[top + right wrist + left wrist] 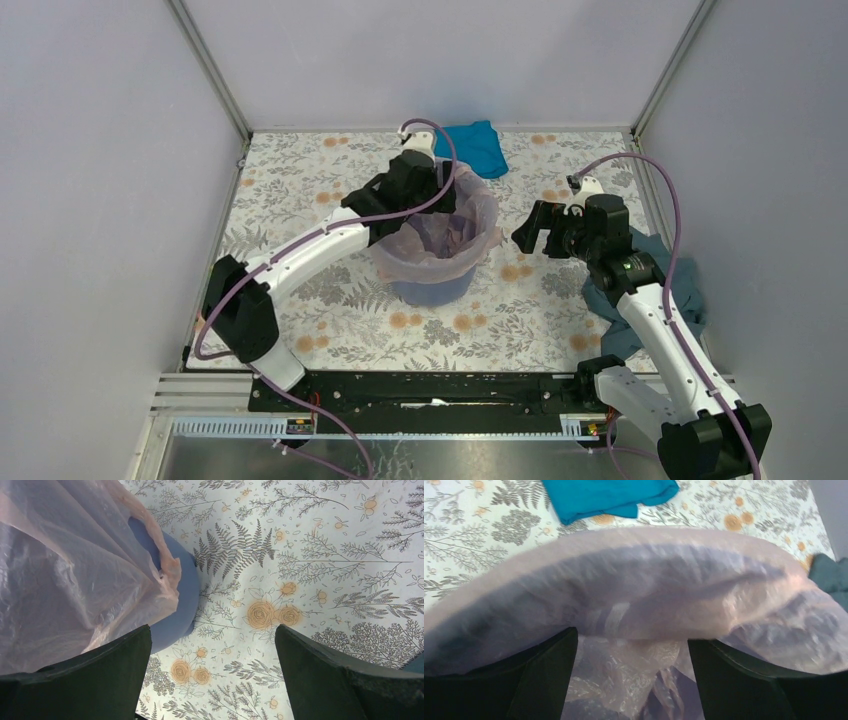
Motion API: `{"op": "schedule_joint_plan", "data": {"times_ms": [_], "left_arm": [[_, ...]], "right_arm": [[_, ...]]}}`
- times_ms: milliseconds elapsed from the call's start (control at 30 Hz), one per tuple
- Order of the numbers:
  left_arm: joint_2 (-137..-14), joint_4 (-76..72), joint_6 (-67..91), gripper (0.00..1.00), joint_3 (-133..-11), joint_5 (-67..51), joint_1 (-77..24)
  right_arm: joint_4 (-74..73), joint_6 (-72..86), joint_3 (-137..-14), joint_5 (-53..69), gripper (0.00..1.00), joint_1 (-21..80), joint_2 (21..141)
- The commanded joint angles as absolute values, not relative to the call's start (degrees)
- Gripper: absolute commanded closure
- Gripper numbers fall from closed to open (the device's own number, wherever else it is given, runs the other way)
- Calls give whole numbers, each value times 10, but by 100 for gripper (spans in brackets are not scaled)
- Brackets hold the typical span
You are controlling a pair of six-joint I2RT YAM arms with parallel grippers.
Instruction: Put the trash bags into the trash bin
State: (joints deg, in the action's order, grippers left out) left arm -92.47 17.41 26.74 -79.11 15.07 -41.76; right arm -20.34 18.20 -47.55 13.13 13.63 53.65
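The lavender-blue trash bin (pixel 432 290) stands mid-table, and the pale-pink trash bag (pixel 474 212) lines it with its mouth spread over the rim. My left gripper (pixel 418 197) reaches down over the bin's back-left rim. In the left wrist view its jaws stand wide apart at the bag's mouth, left gripper (pixel 631 636), with stretched film (pixel 649 580) across the fingertips and crumpled film below between them. My right gripper (pixel 528 236) hovers to the right of the bin, open and empty (pixel 212 630) over the floral cloth. There the bag (pixel 65 570) hangs over the bin's wall (pixel 182 597).
A bright blue folded cloth (pixel 478 146) (pixel 609 495) lies behind the bin at the back edge. A grey-blue cloth (pixel 690 290) (pixel 831 575) lies crumpled under the right arm at the table's right side. Enclosure walls stand close on three sides.
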Motion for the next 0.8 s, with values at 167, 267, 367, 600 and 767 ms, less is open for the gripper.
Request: {"op": "schedule_joint_plan", "data": {"times_ms": [167, 267, 367, 600, 767], "left_arm": [[-815, 215, 276, 8, -781, 77, -464], [-818, 232, 261, 9, -756, 69, -463], [-832, 244, 256, 9, -738, 61, -463], [-901, 245, 266, 9, -740, 26, -453], [-934, 239, 279, 11, -744, 11, -441]], "right_arm": [[-193, 183, -469, 149, 0, 140, 528], [-192, 187, -468, 159, 0, 140, 528], [-192, 187, -467, 179, 0, 140, 528], [-156, 220, -434, 235, 0, 139, 540], [-123, 244, -407, 268, 0, 140, 548]]}}
